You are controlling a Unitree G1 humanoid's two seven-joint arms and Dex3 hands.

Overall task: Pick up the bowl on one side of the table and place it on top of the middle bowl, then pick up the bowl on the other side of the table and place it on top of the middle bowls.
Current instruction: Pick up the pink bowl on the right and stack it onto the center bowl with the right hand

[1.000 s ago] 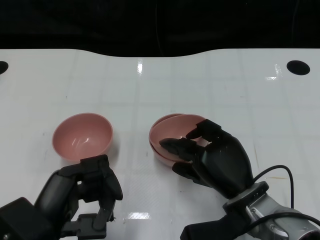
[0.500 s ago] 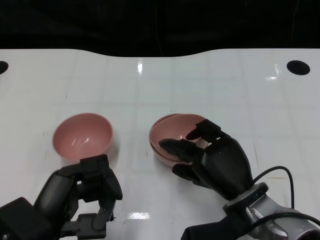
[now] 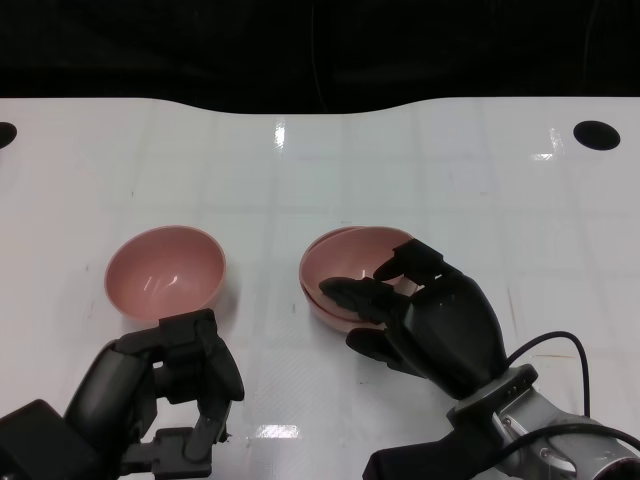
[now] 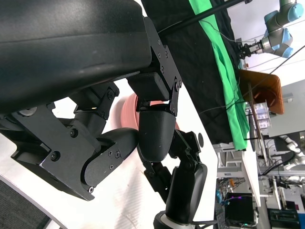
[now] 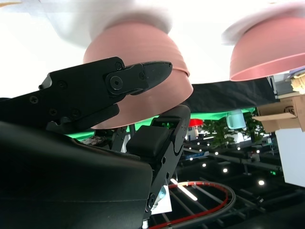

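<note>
Stacked pink bowls [image 3: 340, 270] sit against the right hand [image 3: 425, 315].

Glossy white table [image 3: 400, 170], black backdrop [image 3: 320, 45] behind.

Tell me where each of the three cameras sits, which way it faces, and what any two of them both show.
Head view: high on the robot, looking down at the white table; shows left hand, right hand, the single bowl and stacked bowls.
Left wrist view: behind the left hand, turned sideways, facing across toward the right hand.
Right wrist view: behind the right hand, upside down, facing the stacked bowls.
Shared: head and right wrist views both show the single bowl.
</note>
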